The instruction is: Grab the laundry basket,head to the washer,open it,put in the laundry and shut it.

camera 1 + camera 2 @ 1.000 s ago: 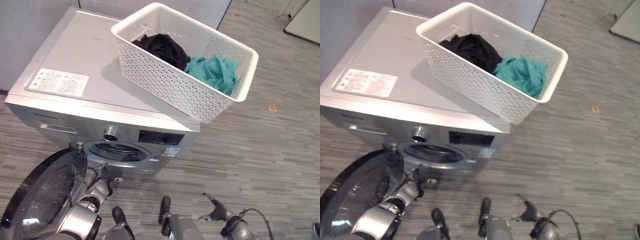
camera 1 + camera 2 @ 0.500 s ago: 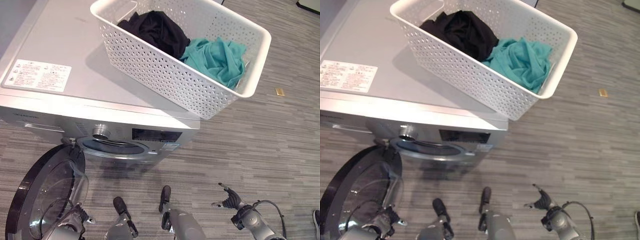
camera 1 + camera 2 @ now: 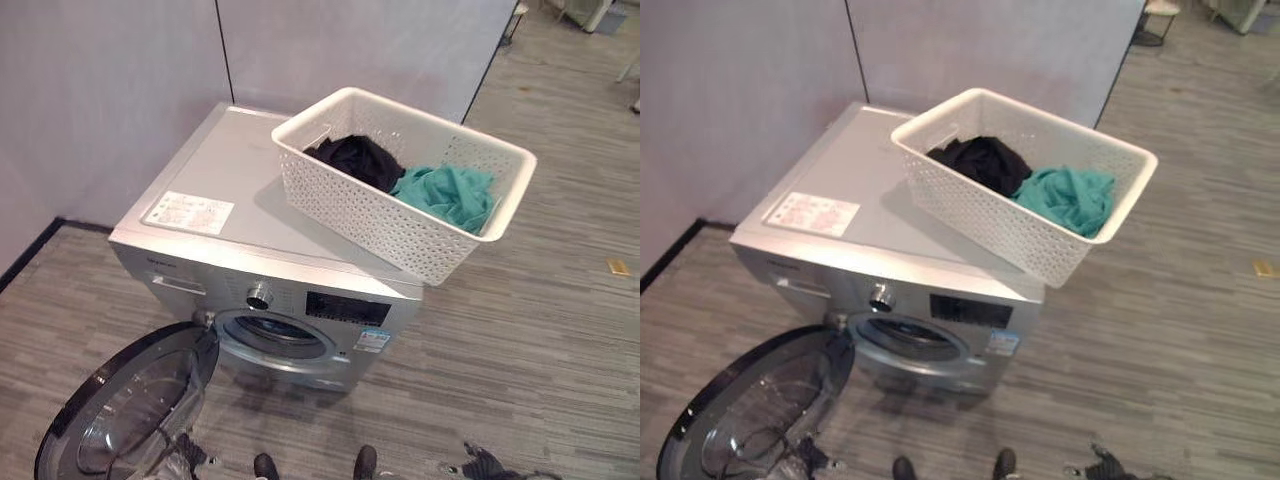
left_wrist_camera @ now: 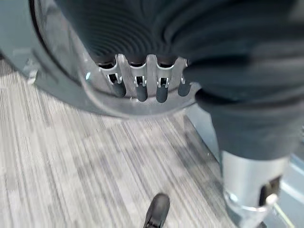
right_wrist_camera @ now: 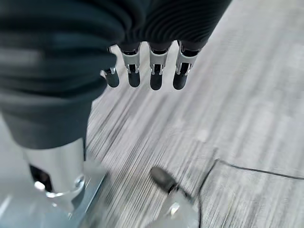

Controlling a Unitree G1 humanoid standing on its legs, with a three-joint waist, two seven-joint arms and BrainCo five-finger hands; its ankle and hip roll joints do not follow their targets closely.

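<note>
The white perforated laundry basket stands on top of the silver washer, its right end hanging over the washer's side. Inside lie a black garment and a teal garment. The washer's round glass door is swung wide open to the left, leaving the drum opening bare. My left hand hangs low beside the door's lower edge, fingers straight and holding nothing. Low over the floor to the right of the washer, my right hand has relaxed, empty fingers.
Grey wall panels rise behind and to the left of the washer. Striped grey flooring stretches to the right, with a small yellowish scrap on it.
The camera has pulled back and tilted up, so the wall now shows. My left hand has moved up and away from the door's edge; the door stays open. The basket has not moved.
</note>
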